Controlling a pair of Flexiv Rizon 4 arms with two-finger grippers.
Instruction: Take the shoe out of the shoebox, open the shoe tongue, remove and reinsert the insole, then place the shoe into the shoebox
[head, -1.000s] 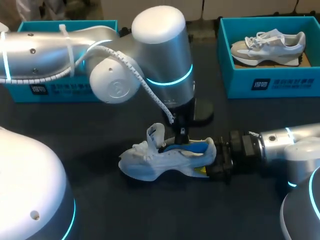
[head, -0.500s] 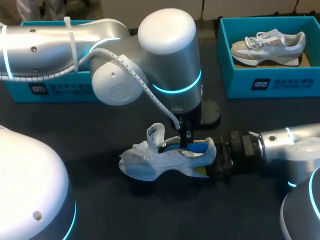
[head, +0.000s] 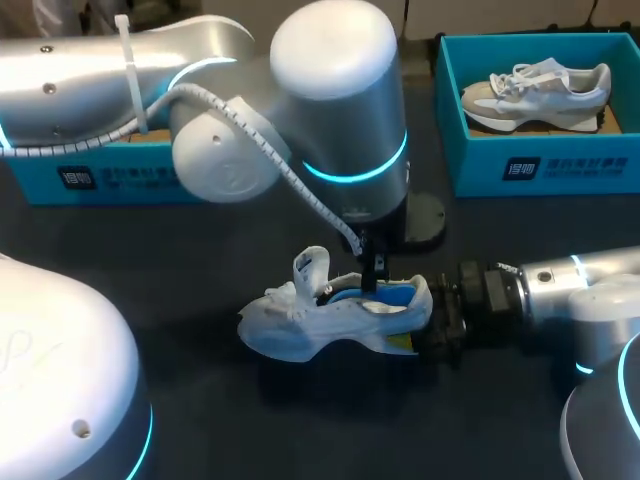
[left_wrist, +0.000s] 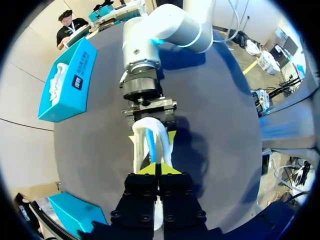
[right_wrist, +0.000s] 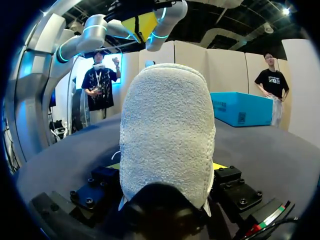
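Shoe (head: 335, 320) of white, nubbly fabric sat sole-down on the dark matte table (head: 200, 420), outside both boxes, toe pointing to my left. Its thick sole was sculpted and curved, and its soft tongue (head: 310, 268) stood up, folded back from the opening. A smooth blue insole (head: 392, 295) showed inside. The right gripper (head: 420, 335) clamped the rounded heel from both sides, a yellow tip on each flank. The left gripper (left_wrist: 156, 167) was at the shoe's opening, its yellow tips pressed together; whether they pinched the insole could not be made out. One teal cardboard shoebox (head: 540, 165) at the far right held a second shoe (head: 535, 88), pale with grey panels. Another box (head: 90, 180) stood at the far left, partly behind the left arm.
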